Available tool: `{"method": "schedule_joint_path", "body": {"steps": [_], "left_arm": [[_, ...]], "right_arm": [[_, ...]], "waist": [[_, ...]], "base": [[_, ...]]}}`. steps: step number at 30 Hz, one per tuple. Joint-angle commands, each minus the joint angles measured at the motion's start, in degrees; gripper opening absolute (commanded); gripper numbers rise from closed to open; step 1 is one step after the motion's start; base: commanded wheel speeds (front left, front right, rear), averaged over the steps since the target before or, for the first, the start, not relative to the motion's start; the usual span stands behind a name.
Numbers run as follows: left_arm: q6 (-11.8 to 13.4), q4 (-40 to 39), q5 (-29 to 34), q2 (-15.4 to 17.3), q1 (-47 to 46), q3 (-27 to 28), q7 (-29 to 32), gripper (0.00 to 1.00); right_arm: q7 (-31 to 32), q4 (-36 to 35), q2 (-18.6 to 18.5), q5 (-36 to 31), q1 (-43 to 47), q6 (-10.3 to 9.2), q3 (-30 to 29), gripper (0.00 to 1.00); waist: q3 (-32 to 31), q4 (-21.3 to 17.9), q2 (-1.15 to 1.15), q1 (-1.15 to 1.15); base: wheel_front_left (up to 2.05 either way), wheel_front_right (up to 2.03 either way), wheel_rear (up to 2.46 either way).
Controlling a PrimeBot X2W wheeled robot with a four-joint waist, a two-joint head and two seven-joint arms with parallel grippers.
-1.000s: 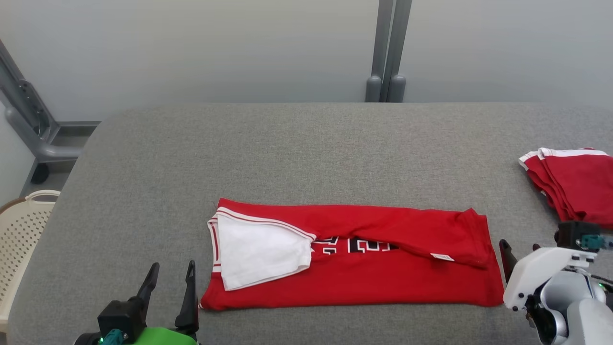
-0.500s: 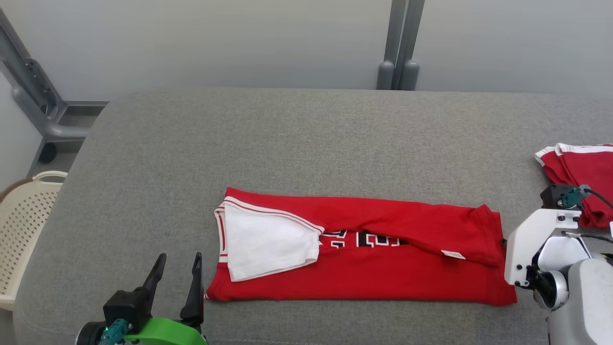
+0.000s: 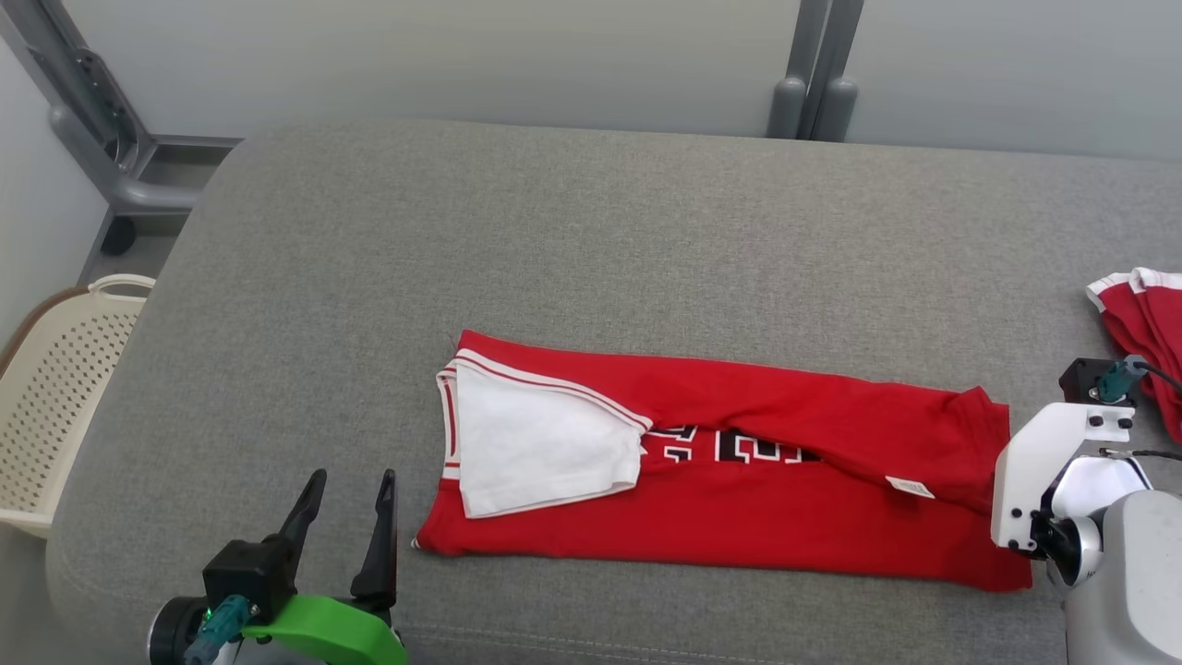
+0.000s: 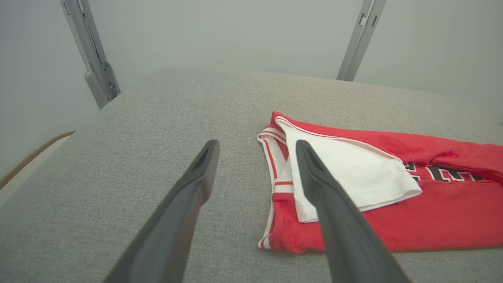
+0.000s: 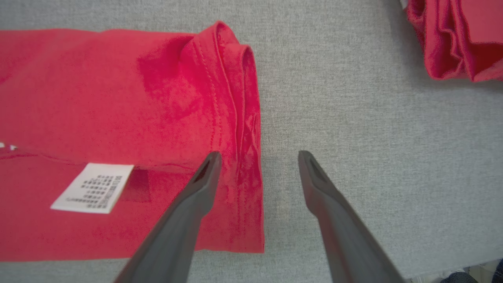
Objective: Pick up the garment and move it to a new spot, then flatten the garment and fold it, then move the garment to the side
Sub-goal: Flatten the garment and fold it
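The garment (image 3: 739,517) lies lengthwise left to right, its collar end just beside the wide, empty left claw (image 3: 353,477) and its hem end beneath the equally wide, empty right claw (image 5: 259,155).

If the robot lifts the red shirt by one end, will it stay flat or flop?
Probably floppy: the red shirt is thin cloth, already creased at its hem. Lifted by one end, its folds would likely fall open, and the white sleeve could slide off. Lying so flat, it looks light.
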Motion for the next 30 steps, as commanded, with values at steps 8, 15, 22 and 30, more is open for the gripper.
{"method": "schedule_joint_path", "body": {"steps": [8, 15, 22, 30], "left_arm": [[-0.3, 0.2, 0.7, 0.8, -2.5, -0.6, 0.0, 1.0], [0.2, -0.4, 1.1, 1.2, -3.8, -0.2, -0.3, 1.0], [0.4, -0.2, 1.0, 1.3, -4.4, -0.2, -0.4, 1.0], [0.5, 0.6, 0.4, 1.4, -4.0, -0.4, -0.4, 1.0]], "right_arm": [[-2.5, 3.5, -0.2, -1.6, -1.6, -0.04, -2.3, 1.0], [-4.1, 6.1, -0.2, -2.5, -2.5, -0.04, -4.1, 1.0], [-4.8, 9.1, -0.1, -2.2, -3.4, -0.04, -4.5, 0.08], [-6.6, 8.1, -0.5, -4.5, -3.8, -0.11, -5.4, 0.0]], "waist": [[3.4, 2.1, 0.0, 0.0], [5.3, 3.1, 0.0, 0.0], [5.8, 3.2, 0.0, 0.0], [4.8, 2.5, 0.0, 0.0]], "base": [[0.0, 0.0, 0.0], [0.0, 0.0, 0.0], [0.0, 0.0, 0.0], [0.0, 0.0, 0.0]]}}
